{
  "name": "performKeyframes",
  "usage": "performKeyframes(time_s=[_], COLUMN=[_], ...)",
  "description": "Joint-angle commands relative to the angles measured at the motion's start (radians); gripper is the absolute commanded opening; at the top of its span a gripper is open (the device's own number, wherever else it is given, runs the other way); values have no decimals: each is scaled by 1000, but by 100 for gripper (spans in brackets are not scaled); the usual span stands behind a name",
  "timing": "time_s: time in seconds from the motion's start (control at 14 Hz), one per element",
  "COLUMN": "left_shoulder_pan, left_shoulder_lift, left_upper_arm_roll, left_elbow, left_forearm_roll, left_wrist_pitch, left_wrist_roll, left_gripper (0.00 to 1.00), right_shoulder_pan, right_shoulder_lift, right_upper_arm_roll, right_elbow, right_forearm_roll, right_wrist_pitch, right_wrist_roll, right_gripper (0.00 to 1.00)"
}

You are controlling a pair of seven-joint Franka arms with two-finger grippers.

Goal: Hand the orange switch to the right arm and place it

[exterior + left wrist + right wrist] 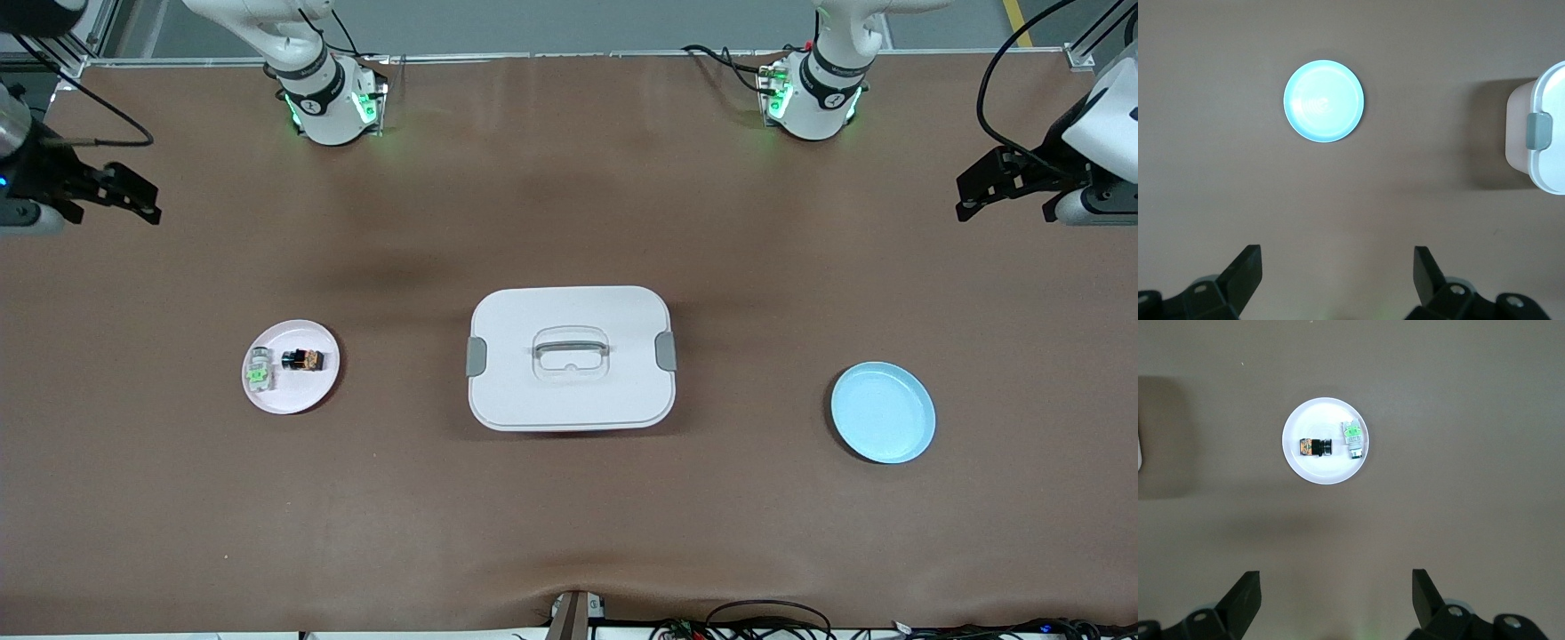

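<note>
I see a brown mat covering the whole table, slightly creased near the front edge. Aluminium rail runs along the top edge, grey floor above it with a yellow line at the corner. Cables bunch at the bottom edge. Light is even, soft shadows on the mat.

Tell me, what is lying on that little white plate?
Two small parts lie on the white plate: the orange switch, black with an orange middle, and beside it a clear block with a green centre. Whatever is beneath them is hidden.
</note>
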Motion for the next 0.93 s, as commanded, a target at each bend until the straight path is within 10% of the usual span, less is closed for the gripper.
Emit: performKeyframes(time_s=[0.0,0.86], left_shoulder_pan=[8,5], left_shoulder_lift=[-65,-79], left_upper_arm_roll=[-2,-7], left_elbow=[-69,-76], left_forearm_roll=[-21,-33], left_wrist_pitch=[12,12], left_wrist_roll=[22,25], left_gripper=[100,100], right_shoulder_pan=[-28,-29], right_shoulder_lift=[30,186], right_upper_arm_roll=[11,11], right_elbow=[84,278], right_forearm_roll=[18,53], right_wrist_pitch=[-30,-131], right_wrist_roll=[-7,-15], right_gripper=[100,100])
